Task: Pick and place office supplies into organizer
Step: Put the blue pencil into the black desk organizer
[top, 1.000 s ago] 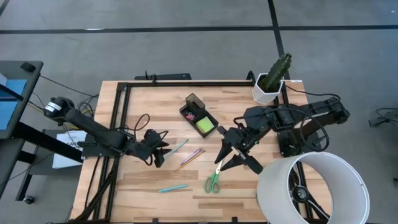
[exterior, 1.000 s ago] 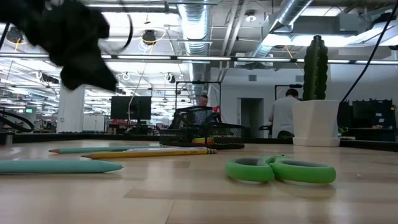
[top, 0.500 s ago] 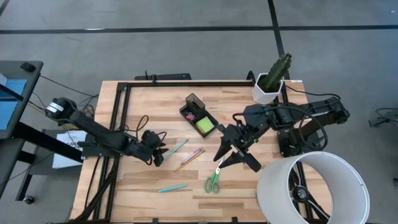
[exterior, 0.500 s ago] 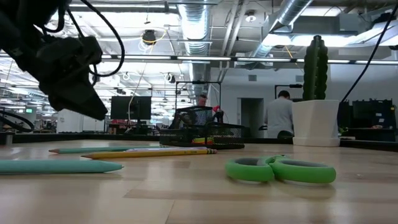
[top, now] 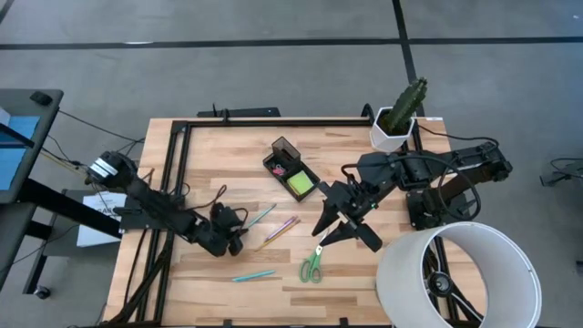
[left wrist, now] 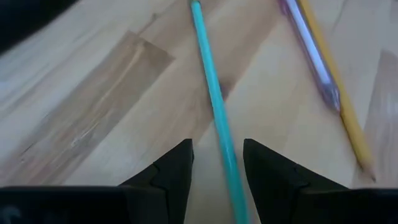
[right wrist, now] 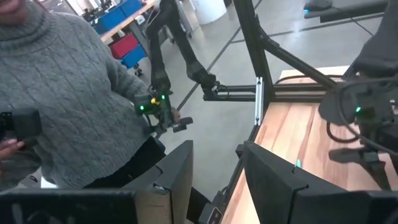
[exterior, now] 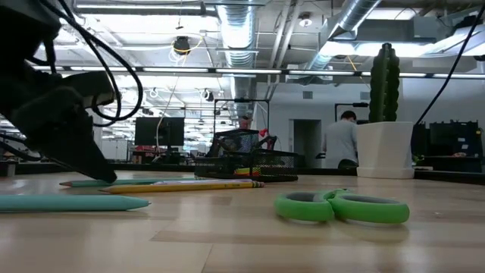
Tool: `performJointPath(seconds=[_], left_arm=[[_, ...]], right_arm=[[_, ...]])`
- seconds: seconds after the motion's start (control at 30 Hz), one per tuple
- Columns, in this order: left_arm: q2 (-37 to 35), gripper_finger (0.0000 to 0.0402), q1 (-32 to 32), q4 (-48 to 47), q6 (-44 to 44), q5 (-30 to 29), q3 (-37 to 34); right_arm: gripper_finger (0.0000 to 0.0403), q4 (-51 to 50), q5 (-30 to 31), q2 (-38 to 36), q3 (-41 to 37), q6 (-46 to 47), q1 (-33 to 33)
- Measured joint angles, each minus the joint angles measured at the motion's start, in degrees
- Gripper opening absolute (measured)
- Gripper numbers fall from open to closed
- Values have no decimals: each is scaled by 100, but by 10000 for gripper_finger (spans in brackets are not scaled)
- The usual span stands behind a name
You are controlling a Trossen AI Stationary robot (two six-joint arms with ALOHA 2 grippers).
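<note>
Lowered and swung in since a second ago, the left tool [top: 233, 242] now sits close over the bench [top: 209, 164] with its tips apart, straddling the teal pen [left wrist: 214, 106] without clamping it; the pink and yellow pencils [top: 278, 231] lie just beside, the organizer [top: 290, 169] farther back. Its arm reaches low from the bench's left edge, bent down toward the wood. Unmoved, the right tool [top: 344, 223] hangs with fingers spread above the green-handled scissors [top: 312, 265], holding nothing.
</note>
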Motion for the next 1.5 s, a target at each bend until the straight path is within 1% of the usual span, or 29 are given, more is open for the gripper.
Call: performJointPath(seconds=[0.07,0.13,0.27,0.43,0.6,0.83,0.93,1.0,1.07,1.2,1.23,1.4,1.5], left_arm=[[265,139,-32,190,-253,-134,4],[553,139,-140,486,-323,-353,4],[1090,139,-504,1062,-490,-870,0],[1648,139,-973,1171,-1070,-1624,15],[1975,139,-1240,1208,-1179,-2085,22],[2023,139,-1299,1206,-1192,-2148,20],[2020,132,-1242,1212,-1174,-2148,20],[2020,116,-1212,1205,-1165,-2157,20],[2020,92,-1174,1170,-1166,-2180,20],[2020,25,-1102,1124,-1172,-2230,4],[2020,16,-1087,1115,-1175,-2235,4],[2010,14,-1040,1078,-1316,-2238,7],[1890,8,-972,1236,-1197,-2191,-6]], right_arm=[[133,53,0,0,0,0,0],[133,96,0,0,0,0,0],[134,99,0,0,0,2,0],[133,95,-2,0,0,2,0],[134,95,-2,0,0,2,0],[134,95,-2,0,0,2,0],[134,95,-2,0,0,2,0],[133,95,-2,0,0,2,0],[133,92,-2,0,0,1,0],[134,92,-2,0,0,2,0],[134,92,-4,0,0,1,0],[133,92,-2,0,0,-32,0],[134,92,-2,0,0,-39,0]])
